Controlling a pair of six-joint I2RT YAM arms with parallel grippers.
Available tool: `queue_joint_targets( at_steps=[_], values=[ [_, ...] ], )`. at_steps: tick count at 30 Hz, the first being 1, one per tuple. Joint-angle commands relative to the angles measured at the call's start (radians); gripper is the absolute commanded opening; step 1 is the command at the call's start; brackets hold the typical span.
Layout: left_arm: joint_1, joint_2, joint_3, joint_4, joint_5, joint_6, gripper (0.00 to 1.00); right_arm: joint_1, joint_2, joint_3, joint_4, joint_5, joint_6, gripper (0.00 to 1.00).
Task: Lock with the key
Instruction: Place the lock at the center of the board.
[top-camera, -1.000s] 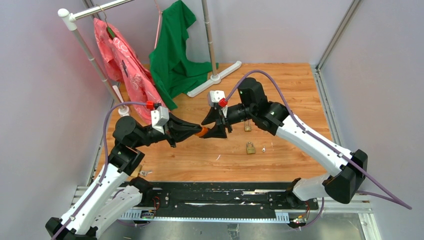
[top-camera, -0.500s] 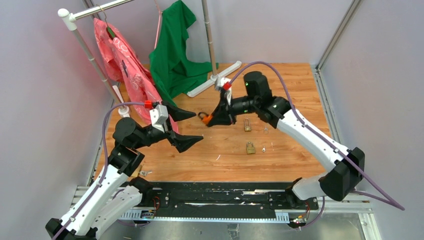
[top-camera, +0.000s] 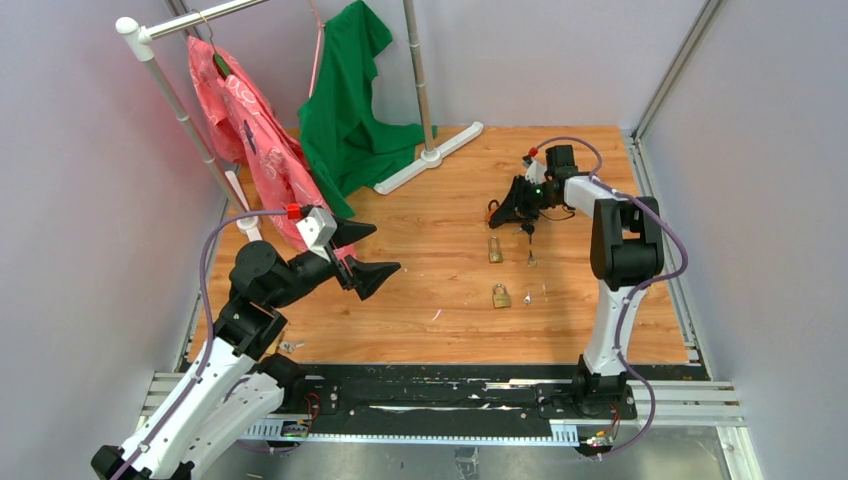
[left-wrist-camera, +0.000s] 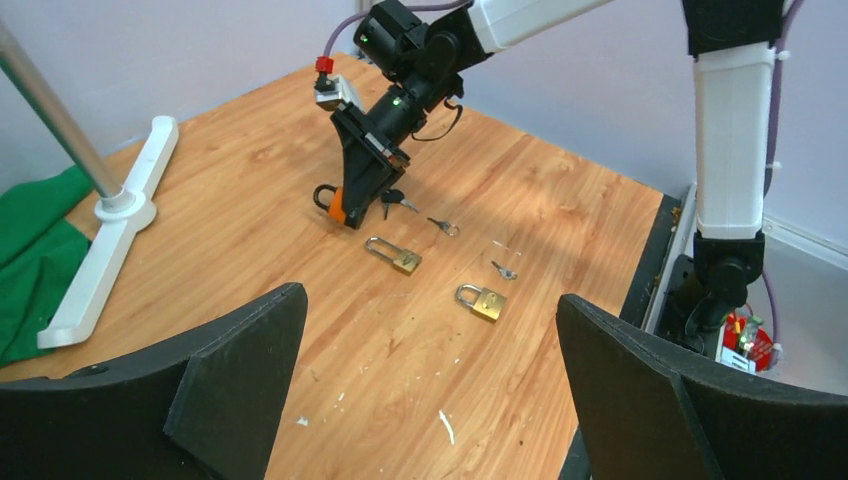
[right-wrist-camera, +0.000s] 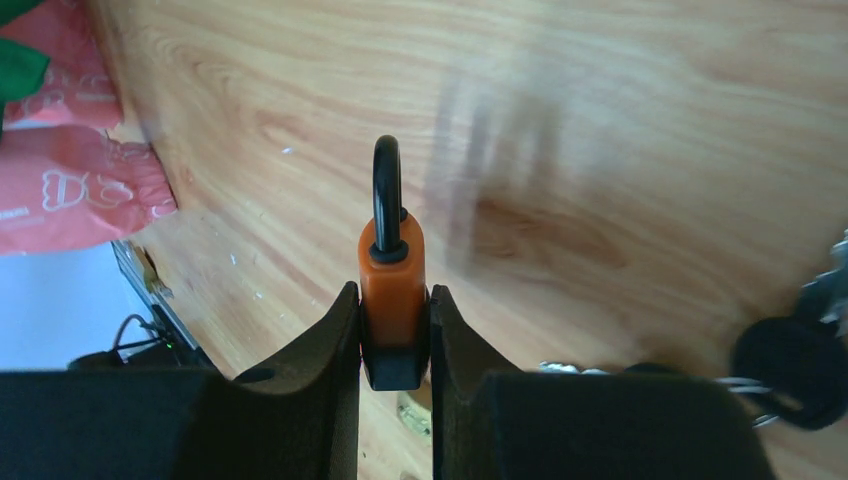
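My right gripper (top-camera: 503, 208) is shut on an orange padlock (right-wrist-camera: 393, 278) with a black shackle, low over the far right of the wooden table (top-camera: 420, 290). The padlock also shows in the left wrist view (left-wrist-camera: 340, 206). A bunch of black-headed keys (right-wrist-camera: 790, 372) lies by the right gripper (right-wrist-camera: 394, 300), seen also from the left wrist (left-wrist-camera: 392, 200). My left gripper (top-camera: 387, 247) is wide open and empty above the table's left middle, its fingers (left-wrist-camera: 240, 370) framing the table.
Two brass padlocks (top-camera: 495, 250) (top-camera: 501, 296) and two small loose keys (top-camera: 532, 262) (top-camera: 527, 298) lie on the table. A clothes rack with pink (top-camera: 255, 140) and green garments (top-camera: 350, 110) stands at the back left, its white foot (top-camera: 430, 155) on the table.
One second ago both grippers were at the orange padlock. The left gripper opened and drew back; the right arm carried the padlock to the far right and lowered it.
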Motion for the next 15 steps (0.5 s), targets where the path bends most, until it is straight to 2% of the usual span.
queue_joint_targets(
  at_steps=[1,15],
  values=[
    [0.008,-0.021,-0.002,-0.038,-0.025,0.024,1.0,-0.037,0.064,0.116,-0.036,-0.052,0.072,0.0],
    [0.01,-0.018,-0.014,0.002,-0.011,0.019,1.0,-0.03,0.196,0.207,-0.065,-0.066,0.099,0.0]
  ],
)
